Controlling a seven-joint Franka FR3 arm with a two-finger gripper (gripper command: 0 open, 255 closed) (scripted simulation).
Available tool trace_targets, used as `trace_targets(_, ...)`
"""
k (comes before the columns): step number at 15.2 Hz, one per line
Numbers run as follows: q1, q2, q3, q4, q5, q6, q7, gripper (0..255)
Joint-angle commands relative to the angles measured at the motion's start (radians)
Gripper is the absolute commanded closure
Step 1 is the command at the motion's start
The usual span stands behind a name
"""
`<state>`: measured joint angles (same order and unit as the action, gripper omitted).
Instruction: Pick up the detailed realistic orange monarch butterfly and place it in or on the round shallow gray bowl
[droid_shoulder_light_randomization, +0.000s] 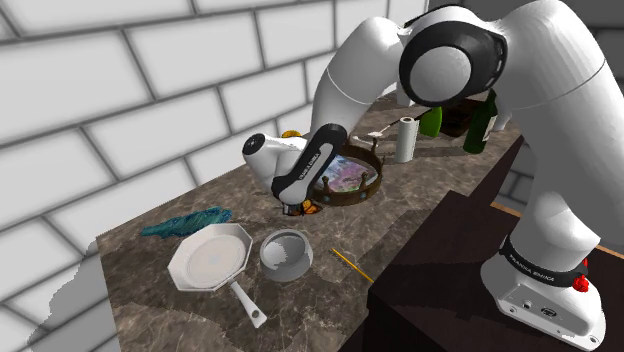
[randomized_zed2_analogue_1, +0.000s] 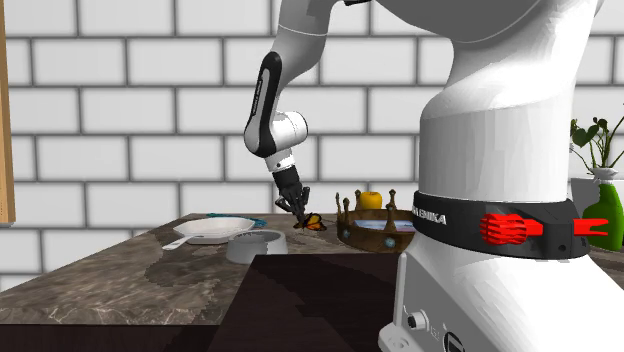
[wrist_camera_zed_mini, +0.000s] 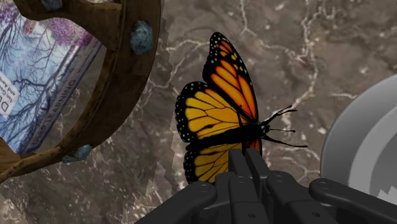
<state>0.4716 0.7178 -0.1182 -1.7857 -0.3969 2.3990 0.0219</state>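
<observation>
An orange and black monarch butterfly (wrist_camera_zed_mini: 222, 108) with white-dotted wing edges sits over the marble counter (droid_shoulder_light_randomization: 420, 215), between a brown crown-like ring and the gray bowl. My gripper (wrist_camera_zed_mini: 245, 167) is shut at its near wing, close to the head, the fingers nearly meeting. From the shoulder view the gripper (droid_shoulder_light_randomization: 297, 206) points down at the counter with the butterfly (droid_shoulder_light_randomization: 311, 209) beside its tip. The second exterior view shows the gripper (randomized_zed2_analogue_1: 297, 209) with the butterfly (randomized_zed2_analogue_1: 314, 222) just below its tips. The round shallow gray bowl (droid_shoulder_light_randomization: 286, 252) (randomized_zed2_analogue_1: 256, 246) (wrist_camera_zed_mini: 366, 143) stands close by, toward the counter's front.
A brown crown-like ring (droid_shoulder_light_randomization: 347, 176) around a picture lies right behind the butterfly. A white octagonal pan (droid_shoulder_light_randomization: 210, 258), a teal cloth (droid_shoulder_light_randomization: 187, 222) and a yellow pencil (droid_shoulder_light_randomization: 352, 265) lie near the bowl. A paper roll (droid_shoulder_light_randomization: 405, 138) and green bottles (droid_shoulder_light_randomization: 483, 120) stand farther back.
</observation>
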Motion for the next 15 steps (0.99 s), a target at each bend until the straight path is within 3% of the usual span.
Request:
trace_targets(1, -0.001, -0.025, 0.000, -0.013, 0.001, -0.011, -0.006, 255)
trace_targets(11, -0.001, -0.125, 0.007, -0.032, 0.013, -0.088, -0.038, 255)
trace_targets(15, 0.063, -0.135, 0.029, -0.032, 0.017, -0.126, 0.035, 255)
